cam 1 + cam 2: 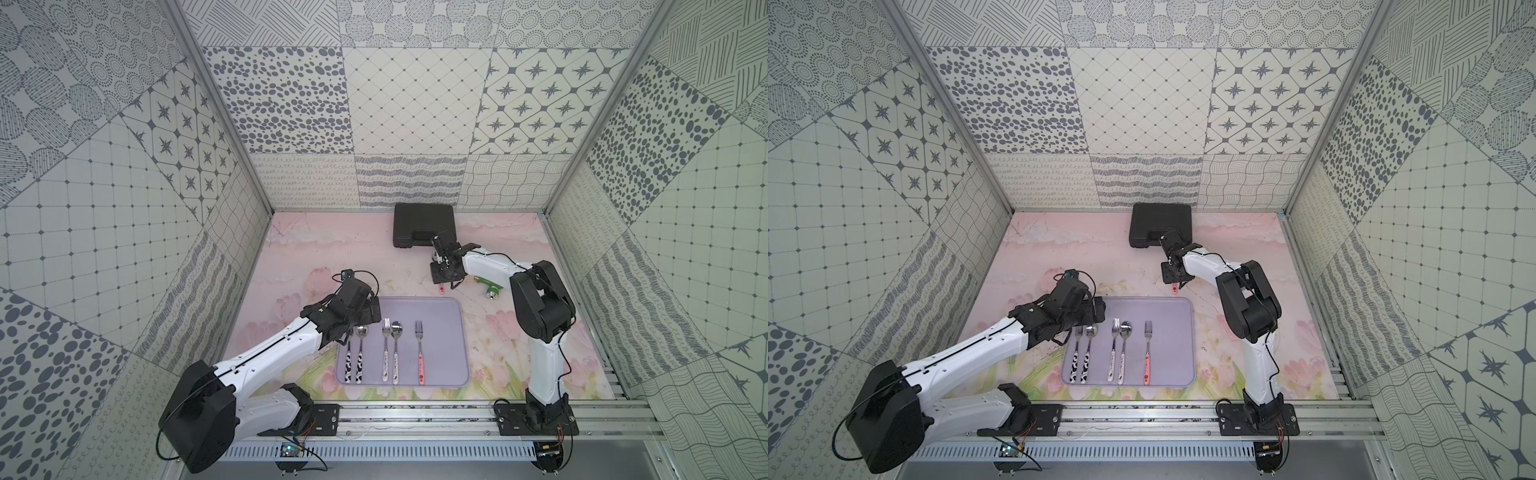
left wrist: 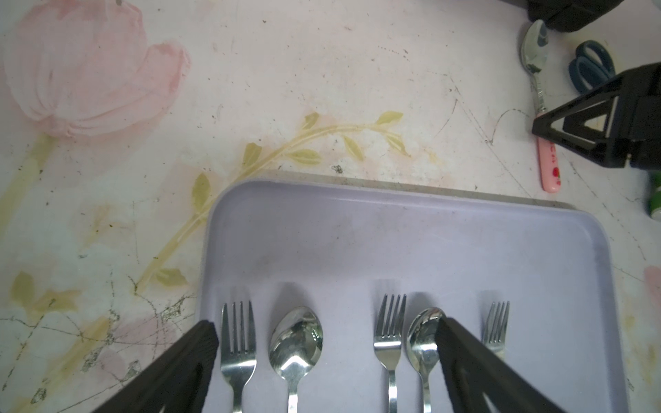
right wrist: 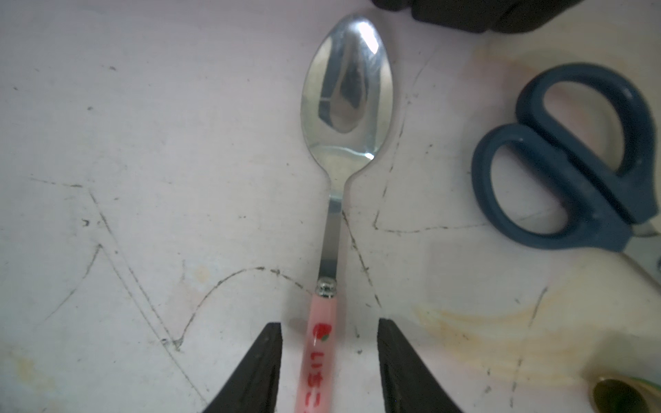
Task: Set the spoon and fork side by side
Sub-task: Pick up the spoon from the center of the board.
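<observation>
Nearest the lens, shows a metal rail (image 1: 415,419) carrying both arm bases. From the left: finds the left arm (image 1: 270,349) doubled back at a bulky black joint, forearm angled toward the left edge of a lilac tray (image 1: 444,332). Shows the left gripper (image 2: 325,323) spread wide and empty, hovering over the cutlery, touching none. Counts on the tray a cow-print fork (image 1: 348,365) and cow-print spoon (image 1: 360,349) lying parallel, then a speckled fork (image 1: 387,349) and speckled spoon (image 1: 397,349) likewise, then a pink-handled fork (image 1: 419,353) alone with bare tray to its right. Judges two pairs finished, the third half done. Locates the pink-handled spoon (image 3: 345,100) flat on the table (image 1: 332,257) just beyond the tray's far edge, near its right corner, bowl pointing away. Shows the right arm (image 1: 544,365) rising from its base, bent sharply at the elbow, reaching down over that spoon. Shows the right gripper (image 3: 329,323) straddling the pink handle, jaws partway apart with a gap on each side, nothing pinched yet. Leaves to do: grasping, carrying, laying it beside the lone fork. Notes blue scissors (image 3: 572,161) just beside the spoon and a black case (image 1: 422,224) farther back.
</observation>
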`<state>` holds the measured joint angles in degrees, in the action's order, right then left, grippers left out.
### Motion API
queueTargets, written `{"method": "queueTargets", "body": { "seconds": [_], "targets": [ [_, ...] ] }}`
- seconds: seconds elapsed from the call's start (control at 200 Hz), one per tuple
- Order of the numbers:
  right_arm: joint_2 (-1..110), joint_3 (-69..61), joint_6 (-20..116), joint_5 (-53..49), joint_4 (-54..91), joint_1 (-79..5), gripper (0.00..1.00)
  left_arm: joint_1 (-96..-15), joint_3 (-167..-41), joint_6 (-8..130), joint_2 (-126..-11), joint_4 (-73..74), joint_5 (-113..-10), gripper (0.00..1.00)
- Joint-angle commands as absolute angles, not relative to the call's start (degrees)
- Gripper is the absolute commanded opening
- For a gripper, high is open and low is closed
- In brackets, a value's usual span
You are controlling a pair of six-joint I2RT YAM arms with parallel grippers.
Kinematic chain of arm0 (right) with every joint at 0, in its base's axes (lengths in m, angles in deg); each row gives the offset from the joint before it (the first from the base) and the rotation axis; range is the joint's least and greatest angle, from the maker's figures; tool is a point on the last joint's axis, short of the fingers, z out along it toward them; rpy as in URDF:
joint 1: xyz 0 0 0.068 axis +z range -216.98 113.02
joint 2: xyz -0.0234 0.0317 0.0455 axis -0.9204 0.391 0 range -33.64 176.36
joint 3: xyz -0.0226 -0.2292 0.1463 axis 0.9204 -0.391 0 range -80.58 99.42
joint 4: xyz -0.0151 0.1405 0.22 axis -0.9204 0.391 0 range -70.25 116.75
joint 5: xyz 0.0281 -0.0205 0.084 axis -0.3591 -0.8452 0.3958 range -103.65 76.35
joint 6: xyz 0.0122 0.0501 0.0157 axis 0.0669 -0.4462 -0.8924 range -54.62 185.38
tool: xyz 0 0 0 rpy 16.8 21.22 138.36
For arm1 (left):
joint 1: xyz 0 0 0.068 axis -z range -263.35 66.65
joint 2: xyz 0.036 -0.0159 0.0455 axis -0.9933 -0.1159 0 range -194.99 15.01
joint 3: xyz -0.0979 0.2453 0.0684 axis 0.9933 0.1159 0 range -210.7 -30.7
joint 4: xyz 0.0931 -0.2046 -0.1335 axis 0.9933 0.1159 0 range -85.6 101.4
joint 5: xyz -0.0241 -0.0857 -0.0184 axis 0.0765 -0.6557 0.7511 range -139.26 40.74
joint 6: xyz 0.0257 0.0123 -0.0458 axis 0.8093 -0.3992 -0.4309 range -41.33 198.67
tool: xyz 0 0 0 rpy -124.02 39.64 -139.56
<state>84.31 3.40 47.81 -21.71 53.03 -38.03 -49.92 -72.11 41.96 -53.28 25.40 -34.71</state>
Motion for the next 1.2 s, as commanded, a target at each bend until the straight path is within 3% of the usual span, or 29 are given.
{"method": "queueTargets", "body": {
  "seconds": [0.0, 0.52, 0.76, 1.196],
  "targets": [
    [86.2, 6.0, 47.3, -22.2, 55.2, -37.4, 0.44, -50.7, -72.0, 43.5, -54.1, 22.4, -38.0, 1.0],
    [89.2, 9.8, 46.5, -23.4, 59.5, -36.8, 0.19, -51.2, -71.2, 42.9, -51.2, 23.3, -36.5, 1.0],
    [88.1, 9.9, 45.9, -23.7, 59.5, -36.7, 0.0, -51.1, -71.2, 42.8, -51.1, 23.4, -36.9, 1.0],
    [81.0, 8.3, 45.1, -26.9, 59.6, -35.3, 0.0, -51.2, -71.1, 42.5, -49.7, 24.5, -36.1, 1.0]
  ]
}}
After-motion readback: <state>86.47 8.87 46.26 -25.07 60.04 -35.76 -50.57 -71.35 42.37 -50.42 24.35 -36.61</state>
